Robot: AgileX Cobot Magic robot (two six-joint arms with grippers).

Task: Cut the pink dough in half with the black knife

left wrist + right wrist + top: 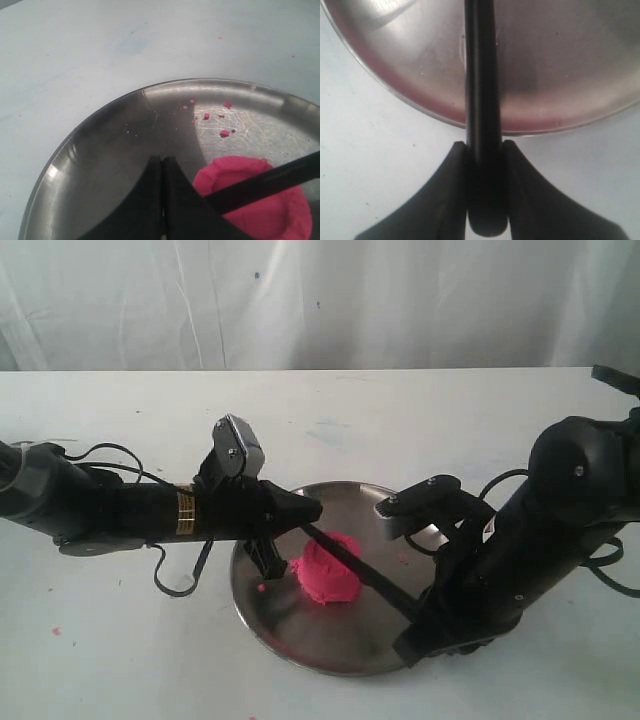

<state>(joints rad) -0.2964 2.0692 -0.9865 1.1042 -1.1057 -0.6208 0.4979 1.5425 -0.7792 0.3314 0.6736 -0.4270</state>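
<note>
The dough (325, 575) (260, 200), a bright pink lump, sits on the plate (340, 502) (125, 150) (560, 75) a little off its middle, toward the side where the left arm reaches in. The knife (362, 571) (272, 181) (481, 90), slim and all black, lies slanted across the top of the dough, with its handle running out over the plate's rim on the right arm's side. There the right claw (420, 612) (485, 165) is clamped on the handle, one finger on each side of it, just outside the rim. The left claw (310, 508) (162, 172) hangs over the plate just beside the dough, its two fingers pressed together with nothing between them. Whether it touches the knife cannot be told. A few pink crumbs (225, 133) lie on the scratched steel of the plate beyond the dough, and more specks (55, 630) dot the desk (150, 660) away from the plate. The desk is plain white with faint bluish smudges, and the plate stands near the middle of the part in view. Behind the desk hangs a white, creased curtain (300, 300). The left arm wears a gold band (185, 512) whose print is too small to read.
</note>
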